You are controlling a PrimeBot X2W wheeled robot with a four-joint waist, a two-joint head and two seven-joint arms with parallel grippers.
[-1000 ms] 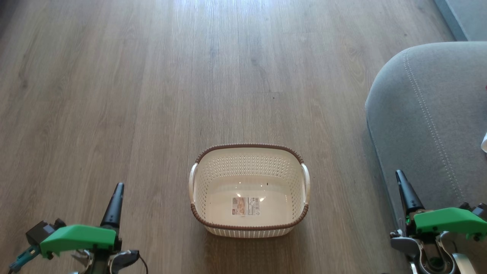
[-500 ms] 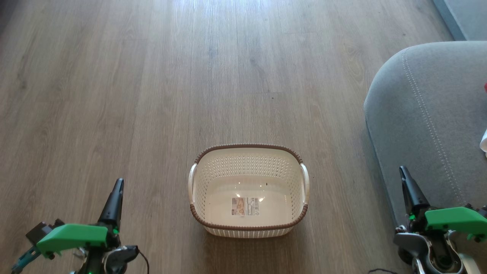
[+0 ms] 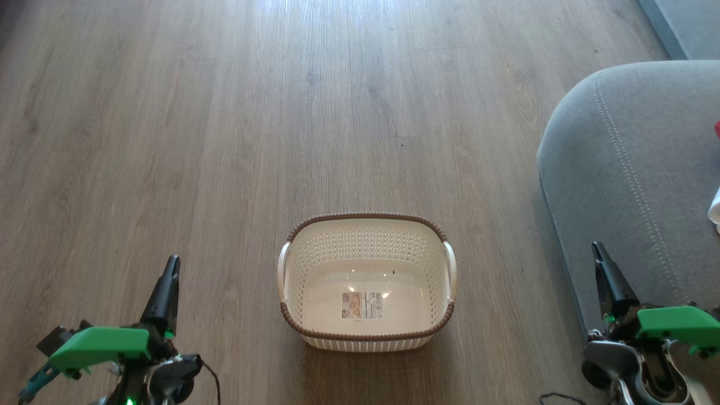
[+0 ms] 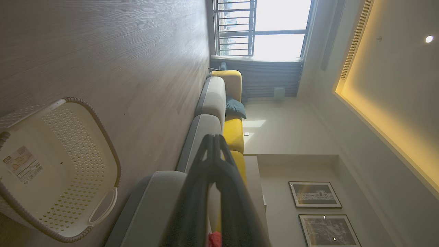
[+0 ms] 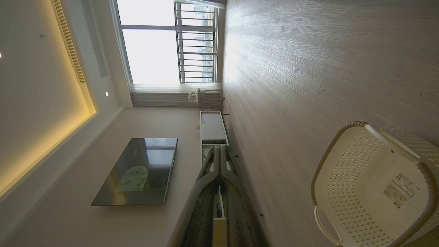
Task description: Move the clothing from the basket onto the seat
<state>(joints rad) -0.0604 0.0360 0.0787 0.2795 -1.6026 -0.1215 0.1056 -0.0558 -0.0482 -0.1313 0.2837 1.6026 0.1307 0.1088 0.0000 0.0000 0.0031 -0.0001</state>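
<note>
Clothing (image 3: 716, 209): red and white scraps on seat (image 3: 619, 169), ahead-right of right gripper (image 3: 599, 256); their lie unreadable. Right gripper pinched closed, empty. Left gripper (image 3: 170, 270) likewise closed, empty, above floor (image 3: 225, 112). Basket (image 3: 367, 216) sits between the two, slightly ahead, mouth up, long axis running gripper to gripper.

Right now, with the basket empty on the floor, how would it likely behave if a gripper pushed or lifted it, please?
The basket is empty, thin perforated plastic, so probably light and stiff. On the smooth wooden floor it would likely slide rather than tip, being wide and low.
</note>
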